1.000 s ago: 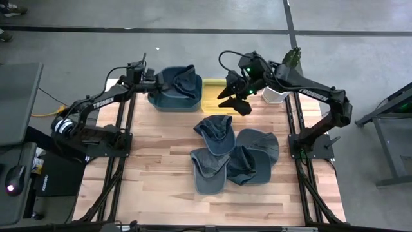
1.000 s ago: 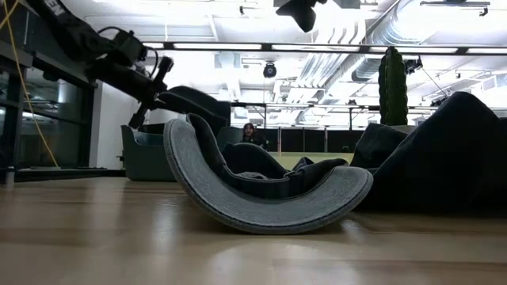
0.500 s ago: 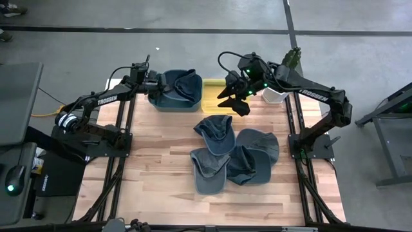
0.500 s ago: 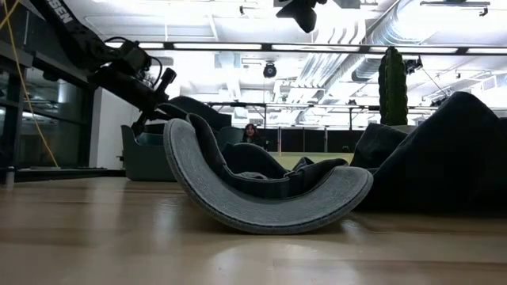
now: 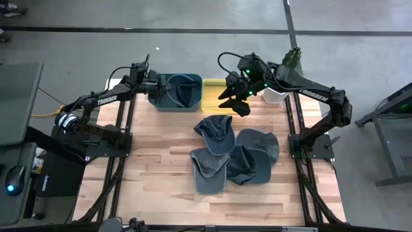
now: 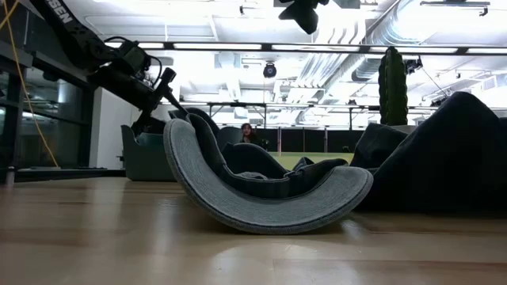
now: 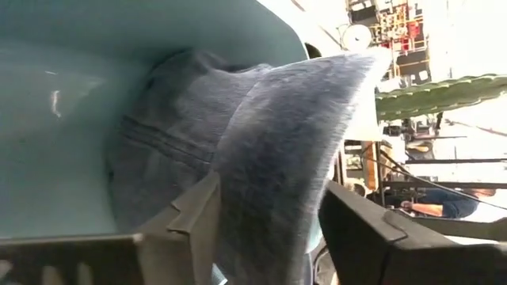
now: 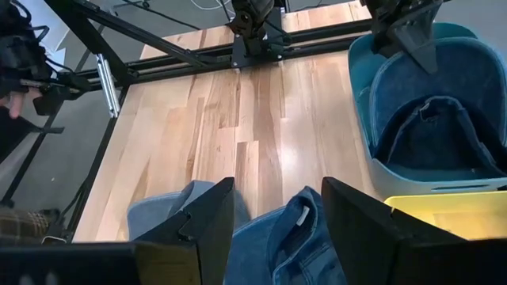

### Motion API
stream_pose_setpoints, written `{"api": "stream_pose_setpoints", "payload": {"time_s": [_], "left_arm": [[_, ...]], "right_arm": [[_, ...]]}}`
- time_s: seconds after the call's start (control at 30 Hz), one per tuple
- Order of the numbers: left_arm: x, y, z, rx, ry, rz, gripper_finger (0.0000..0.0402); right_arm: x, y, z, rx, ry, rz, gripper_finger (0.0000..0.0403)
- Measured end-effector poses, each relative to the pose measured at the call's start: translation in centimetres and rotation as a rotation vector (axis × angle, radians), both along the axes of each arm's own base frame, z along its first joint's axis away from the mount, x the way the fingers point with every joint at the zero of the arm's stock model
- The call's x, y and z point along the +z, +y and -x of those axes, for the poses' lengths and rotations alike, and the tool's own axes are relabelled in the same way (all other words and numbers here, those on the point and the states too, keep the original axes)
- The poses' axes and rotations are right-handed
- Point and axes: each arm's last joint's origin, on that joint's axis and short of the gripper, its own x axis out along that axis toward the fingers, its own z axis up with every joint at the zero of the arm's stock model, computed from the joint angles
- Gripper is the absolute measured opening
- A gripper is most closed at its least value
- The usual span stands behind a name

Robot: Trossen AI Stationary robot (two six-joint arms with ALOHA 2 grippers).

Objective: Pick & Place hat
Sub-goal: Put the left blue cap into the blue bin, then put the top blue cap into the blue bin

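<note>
A denim hat (image 5: 185, 90) lies inside the blue bin (image 5: 172, 108) at the table's far side, crown down against the bin's floor and wall (image 7: 63, 95). My left gripper (image 5: 156, 85) stands open at the bin's left rim. In the left wrist view the hat's brim (image 7: 285, 158) sticks up between its fingers. My right gripper (image 5: 235, 98) hangs open and empty above the yellow tray's near edge, over the far end of the hat pile (image 5: 235, 154). My left gripper has its open fingers (image 7: 194, 218) on either side of the hat's upturned brim (image 7: 261, 198), coming level from the table's left over the bin's rim. I cannot tell whether a finger touches the brim. The hat rests in the bin.
Several denim hats (image 8: 277, 237) lie heaped mid-table toward the right; one curls up close to the low camera (image 6: 261, 198). A yellow tray (image 5: 215, 96) adjoins the bin, with a white container (image 5: 275, 95) and a cactus (image 5: 293, 57) beyond. Bare wood stretches along the left and near sides.
My left gripper has dipped toward the blue bin, then opened and let go of the hat. The hat, which bulged above the bin's rim, has dropped and now sits inside the bin. My right gripper has kept still.
</note>
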Motion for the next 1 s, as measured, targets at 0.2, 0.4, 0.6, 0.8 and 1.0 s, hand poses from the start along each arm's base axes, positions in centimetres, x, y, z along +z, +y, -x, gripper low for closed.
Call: {"api": "stream_pose_setpoints", "payload": {"time_s": [0.2,0.4,0.6,0.8,1.0], "left_arm": [[1.0,1.2,1.4,-0.002,-0.048,0.004,0.0201],[2.6,2.3,3.1,0.029,-0.077,-0.032,0.0192],[4.6,2.7,4.0,0.044,-0.059,-0.098,0.0172],[6.5,2.2,3.8,-0.052,-0.076,-0.186,0.0091],[6.6,0.6,1.0,-0.227,-0.076,-0.233,0.0011]], "right_arm": [[0.0,0.0,0.0,-0.005,0.003,-0.009,0.0183],[0.0,0.6,-0.2,-0.004,0.009,0.004,0.0183],[-0.1,1.1,-0.4,-0.021,0.019,0.031,0.0183],[-0.1,1.1,-0.4,-0.059,0.029,0.043,0.0183],[-0.1,0.9,-0.4,-0.103,0.038,0.062,0.0183]]}}
